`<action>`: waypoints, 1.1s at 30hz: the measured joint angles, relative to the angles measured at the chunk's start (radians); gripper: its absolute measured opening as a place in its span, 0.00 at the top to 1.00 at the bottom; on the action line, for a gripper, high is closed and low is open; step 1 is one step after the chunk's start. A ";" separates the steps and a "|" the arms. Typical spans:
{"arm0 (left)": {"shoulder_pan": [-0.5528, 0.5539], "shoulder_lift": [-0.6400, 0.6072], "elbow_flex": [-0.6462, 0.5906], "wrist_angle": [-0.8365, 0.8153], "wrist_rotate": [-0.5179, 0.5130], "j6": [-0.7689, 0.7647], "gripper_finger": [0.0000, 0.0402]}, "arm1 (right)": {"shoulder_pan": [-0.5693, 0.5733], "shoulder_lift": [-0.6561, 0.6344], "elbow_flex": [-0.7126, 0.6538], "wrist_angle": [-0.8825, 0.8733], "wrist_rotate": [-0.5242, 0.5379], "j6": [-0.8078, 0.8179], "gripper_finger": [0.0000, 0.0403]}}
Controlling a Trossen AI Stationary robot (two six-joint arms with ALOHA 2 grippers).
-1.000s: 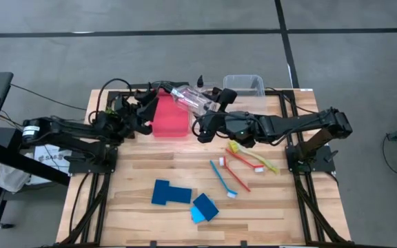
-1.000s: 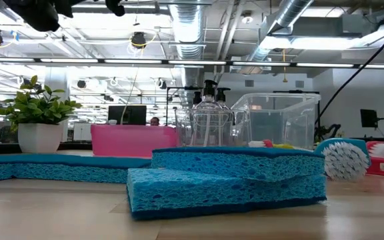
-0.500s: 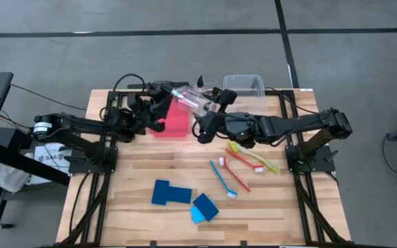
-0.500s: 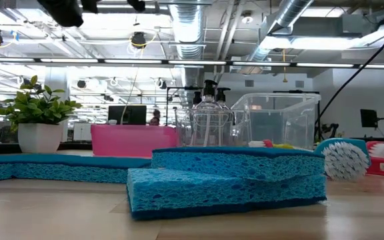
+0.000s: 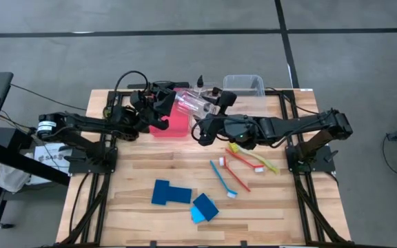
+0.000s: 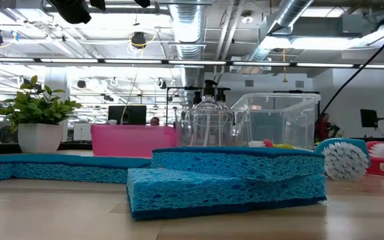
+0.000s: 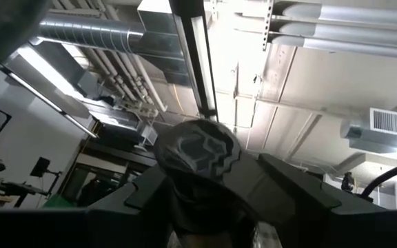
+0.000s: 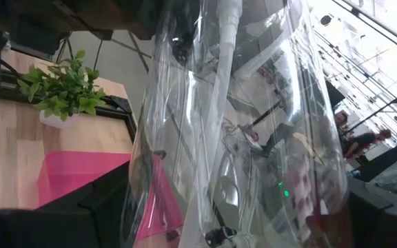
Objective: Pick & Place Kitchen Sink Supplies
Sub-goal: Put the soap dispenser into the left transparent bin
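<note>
A clear bottle (image 5: 195,102) with a black pump top (image 7: 197,150) hangs in the air over the red bin (image 5: 171,118), lying nearly level. My right gripper (image 5: 202,114) is shut on it. My left gripper (image 5: 164,103) is open at the bottle's pump end, with one finger on either side of the black top. More clear bottles (image 6: 209,119) stand on the table. The blue (image 5: 222,178), red (image 5: 238,169) and yellow-green (image 5: 255,158) brushes lie flat on the table. So do the dark (image 5: 171,193) and light (image 5: 204,207) sponges. My right gripper pinches the bottle's clear body (image 8: 240,138) between its two fingers, which lie across it. The bottle is lifted clear and tilted. My left gripper's fingers (image 7: 288,182) flank the black pump top; I cannot tell whether they touch it.
A clear bin (image 5: 245,85) stands at the far edge, right of the red bin. A small potted plant (image 6: 37,107) sits at the far left. Bare wood (image 5: 136,165) lies between the bins and the sponges.
My left gripper has moved toward the table's right and far edge and has risen, closing in on the bottle's pump end. The right gripper and the bottle have stayed put.
</note>
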 joint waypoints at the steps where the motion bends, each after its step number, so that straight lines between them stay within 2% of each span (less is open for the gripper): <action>1: 0.000 0.000 0.000 0.001 0.000 0.000 0.50 | 0.000 0.000 0.000 0.000 0.000 0.000 0.20; 4: 0.000 0.000 0.000 0.001 -0.002 0.000 0.53 | 0.000 0.000 0.000 0.000 -0.002 0.001 0.20; 9: -0.001 -0.001 0.000 0.001 0.004 -0.011 0.67 | 0.000 0.000 0.000 -0.004 -0.024 0.002 0.20; 23: -0.012 -0.001 0.000 -0.007 0.013 0.013 0.67 | -0.002 0.002 0.000 -0.053 -0.018 -0.004 0.03; 33: -0.012 -0.001 0.000 -0.023 0.009 0.011 0.69 | -0.001 0.002 0.000 -0.087 0.025 -0.021 0.01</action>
